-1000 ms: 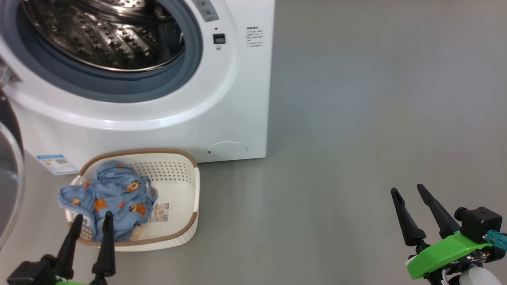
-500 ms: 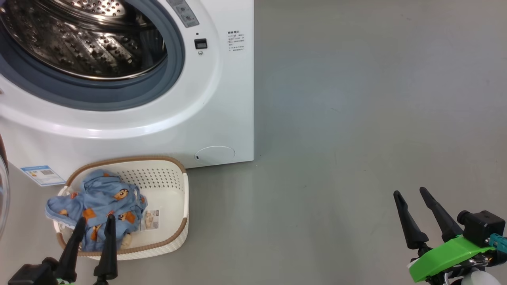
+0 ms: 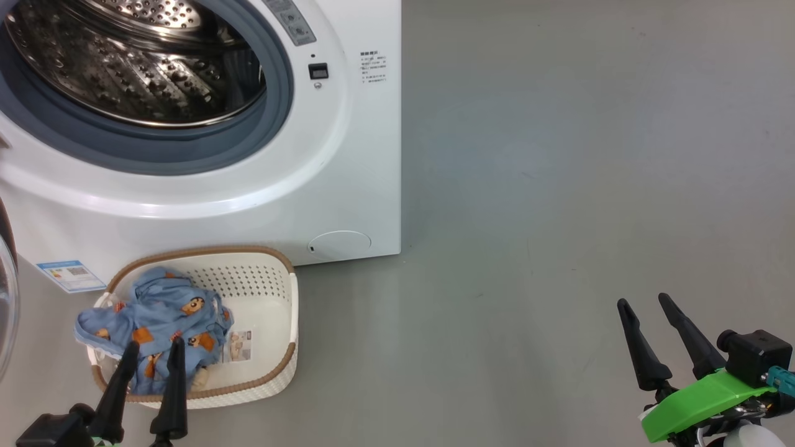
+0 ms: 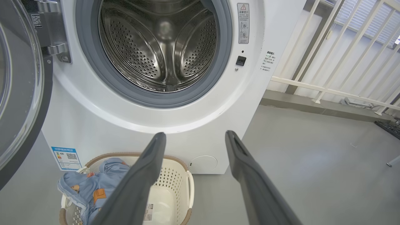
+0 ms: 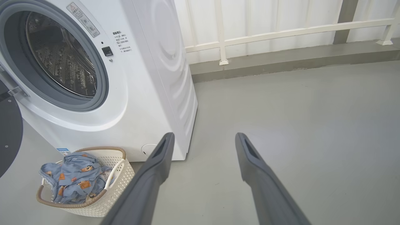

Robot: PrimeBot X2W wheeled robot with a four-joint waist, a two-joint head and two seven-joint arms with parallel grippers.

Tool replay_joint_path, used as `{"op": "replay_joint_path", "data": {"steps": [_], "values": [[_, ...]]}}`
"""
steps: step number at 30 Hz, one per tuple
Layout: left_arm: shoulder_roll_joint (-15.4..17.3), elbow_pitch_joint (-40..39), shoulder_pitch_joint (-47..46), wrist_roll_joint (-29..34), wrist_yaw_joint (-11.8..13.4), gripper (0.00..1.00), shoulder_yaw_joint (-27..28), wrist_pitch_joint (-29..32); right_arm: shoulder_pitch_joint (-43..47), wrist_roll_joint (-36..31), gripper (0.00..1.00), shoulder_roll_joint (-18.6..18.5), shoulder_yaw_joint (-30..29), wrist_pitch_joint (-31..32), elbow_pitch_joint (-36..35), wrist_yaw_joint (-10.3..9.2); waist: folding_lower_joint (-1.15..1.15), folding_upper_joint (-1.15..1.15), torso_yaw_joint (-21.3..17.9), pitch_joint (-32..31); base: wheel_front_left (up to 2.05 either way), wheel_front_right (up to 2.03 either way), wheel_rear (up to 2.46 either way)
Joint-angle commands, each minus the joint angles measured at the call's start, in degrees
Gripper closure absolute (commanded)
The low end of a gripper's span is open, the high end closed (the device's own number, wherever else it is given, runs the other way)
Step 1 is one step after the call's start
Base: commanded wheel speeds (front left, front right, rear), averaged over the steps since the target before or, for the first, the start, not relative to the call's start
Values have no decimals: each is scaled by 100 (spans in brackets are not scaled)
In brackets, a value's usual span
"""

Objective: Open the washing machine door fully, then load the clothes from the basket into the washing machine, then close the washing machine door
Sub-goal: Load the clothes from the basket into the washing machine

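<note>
The white washing machine [image 3: 348, 155] [image 4: 93, 125] [image 5: 150, 87] stands with its steel drum [image 3: 136, 68] bare. Its black washing machine door [image 4: 18, 93] [image 3: 5, 292] [image 5: 9, 128] is swung out to the left. On the floor in front sits the cream basket [image 3: 267, 304] [image 4: 175, 187] [image 5: 118, 178] holding the light-blue bear-print clothes [image 3: 161, 316] [image 4: 90, 190] [image 5: 73, 176]. My left gripper [image 3: 154, 351] [image 4: 195, 137] is open, its tips over the clothes in the basket, holding nothing. Far to the right over bare floor, my right gripper [image 3: 643, 302] [image 5: 203, 137] is open and empty.
Grey floor [image 3: 559, 186] spreads to the right of the machine. A white railing [image 5: 281, 31] [image 4: 343, 62] on a low kerb runs behind it. A paper label [image 3: 239, 346] lies in the basket's free right half.
The head view has shifted, so the machine and basket sit further left and lower than a second ago. Both grippers keep their places and stay open.
</note>
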Motion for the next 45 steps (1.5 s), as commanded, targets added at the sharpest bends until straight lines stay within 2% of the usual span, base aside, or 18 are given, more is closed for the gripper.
{"op": "replay_joint_path", "data": {"steps": [1, 30, 45], "values": [[171, -104, -56, -43, -17, 0, 184, -31, 40, -58, 0, -74, 124, -69, -149, 9, 0, 0, -2, -10, 2, -7, 5], [204, -163, -122, -191, -18, 0, 174, -31, -17, -66, 0, -58, 168, -69, -180, 9, 0, 0, 4, 101, 66, -103, 37], [121, 75, -236, -103, -18, 0, 166, -31, -96, -78, 0, 4, 190, -69, -205, 9, 0, 0, 44, 271, 15, -15, 0]]}}
